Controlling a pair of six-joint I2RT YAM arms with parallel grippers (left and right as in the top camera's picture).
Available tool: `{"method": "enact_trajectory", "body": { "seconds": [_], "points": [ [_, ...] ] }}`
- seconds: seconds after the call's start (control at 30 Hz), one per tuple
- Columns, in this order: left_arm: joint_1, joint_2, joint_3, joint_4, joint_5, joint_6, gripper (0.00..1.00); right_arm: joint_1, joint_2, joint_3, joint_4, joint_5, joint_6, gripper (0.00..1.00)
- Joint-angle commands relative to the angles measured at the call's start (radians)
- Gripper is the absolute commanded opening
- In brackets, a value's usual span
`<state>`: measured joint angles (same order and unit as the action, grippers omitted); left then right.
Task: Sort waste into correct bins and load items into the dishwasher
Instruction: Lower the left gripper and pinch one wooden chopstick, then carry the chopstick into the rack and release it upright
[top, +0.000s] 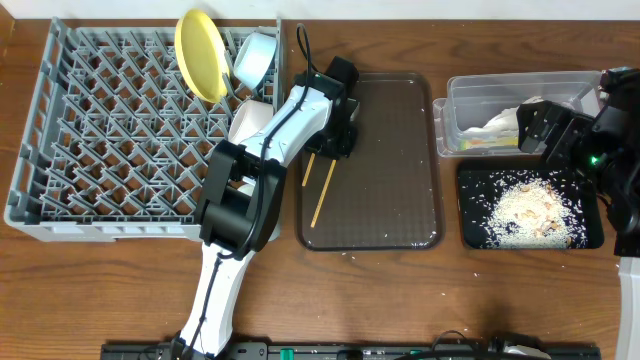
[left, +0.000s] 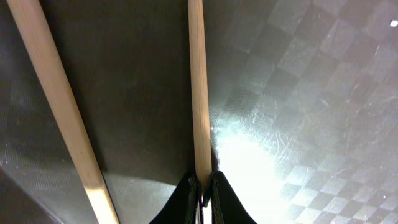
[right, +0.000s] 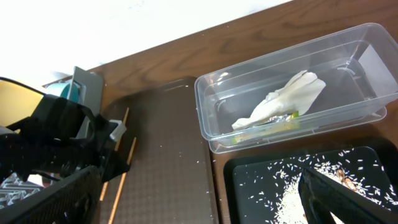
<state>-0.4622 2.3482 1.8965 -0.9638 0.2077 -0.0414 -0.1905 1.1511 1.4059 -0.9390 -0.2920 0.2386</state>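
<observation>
**L end effector nips a chopstick on the brown tray**

Chopsticks (top: 322, 195): 2, thin pale wood, lying near-parallel on the left part of the dark brown tray (top: 390, 200), close to its left rim. L end effector (left: 202, 190) is down at the tray surface, tips pressed together on the end of one chopstick (left: 198, 93). The 2nd one (left: 62, 112) lies beside it, apart. R end effector (right: 199, 180) hangs over the bins w/ fingers spread wide.

Dish rack (top: 100, 150), grey, pegged, far left:
- 1 yellow plate (top: 200, 55) upright on edge near the back-right corner.
- 1 light blue bowl (top: 255, 58) tilted just beside it.
- 1 white bowl (top: 245, 122) partly hidden by the L arm.
- Pegs left of the plate stand free.

Clear tub (top: 470, 95): 1 crumpled white napkin (top: 497, 124) + 1 green-yellow wrapper (top: 485, 143).

Black tray (top: 472, 240), just in front of the tub: heap of pale rice crumbs (top: 525, 205), w/ a few strays on the tabletop (top: 400, 300).

Brown tray sits between rack and bins, left rim just beside the rack wall. Its centre and right side are bare surface.
</observation>
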Motion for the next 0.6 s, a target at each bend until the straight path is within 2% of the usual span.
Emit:
{"method": "enact_trajectory", "body": {
  "seconds": [0.0,0.17,0.4,0.57],
  "points": [
    [-0.004,-0.006,0.019,-0.012,0.002,-0.002,0.08,-0.010,0.001,0.006,-0.001,-0.003,0.012,0.99],
    [-0.003,-0.091,0.021,-0.034,0.002,-0.009,0.08,-0.010,0.001,0.006,-0.001,-0.003,0.012,0.99],
    [0.014,-0.302,0.021,-0.050,-0.007,-0.008,0.08,-0.010,0.001,0.006,-0.001,-0.003,0.012,0.99],
    [0.058,-0.465,0.021,-0.122,-0.212,-0.008,0.08,-0.010,0.001,0.006,-0.001,-0.003,0.011,0.99]
  ]
}}
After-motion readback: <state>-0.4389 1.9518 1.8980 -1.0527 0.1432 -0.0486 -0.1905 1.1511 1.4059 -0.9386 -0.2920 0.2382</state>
